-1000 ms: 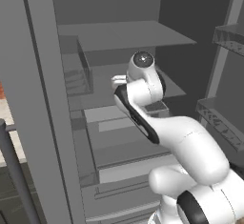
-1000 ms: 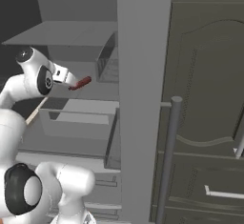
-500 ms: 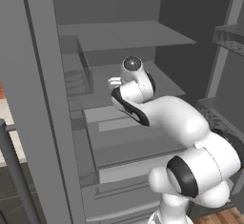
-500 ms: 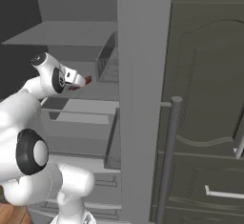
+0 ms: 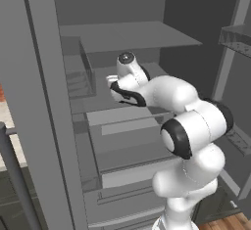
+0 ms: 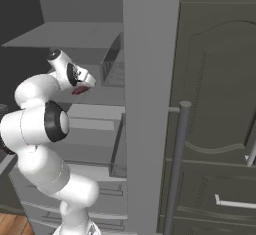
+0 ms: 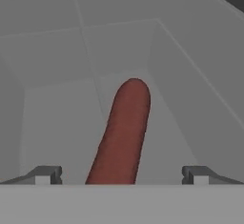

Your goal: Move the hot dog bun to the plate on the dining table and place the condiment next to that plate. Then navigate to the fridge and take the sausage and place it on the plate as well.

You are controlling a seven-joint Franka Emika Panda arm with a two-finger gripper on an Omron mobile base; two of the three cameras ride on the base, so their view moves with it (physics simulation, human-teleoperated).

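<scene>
- The fridge (image 5: 44,102) stands open, with grey shelves and drawers inside.
- The white arm reaches in over a middle shelf (image 5: 83,104).
- In the hand view, the left fingertip (image 7: 45,174) sits far out to one side.
- The sausage (image 7: 123,132) lies on the fridge shelf, in the gap between the two tips.
- The gripper (image 7: 121,175) is wide open and holds nothing.
- The right tip is far out too.

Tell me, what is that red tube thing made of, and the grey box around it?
The sausage looks like smooth, matte meat: reddish-brown, rounded end, no shine. The fridge walls around it look like plain grey plastic or painted metal: flat and dull. It is a rendered scene, so that is a guess.
</scene>
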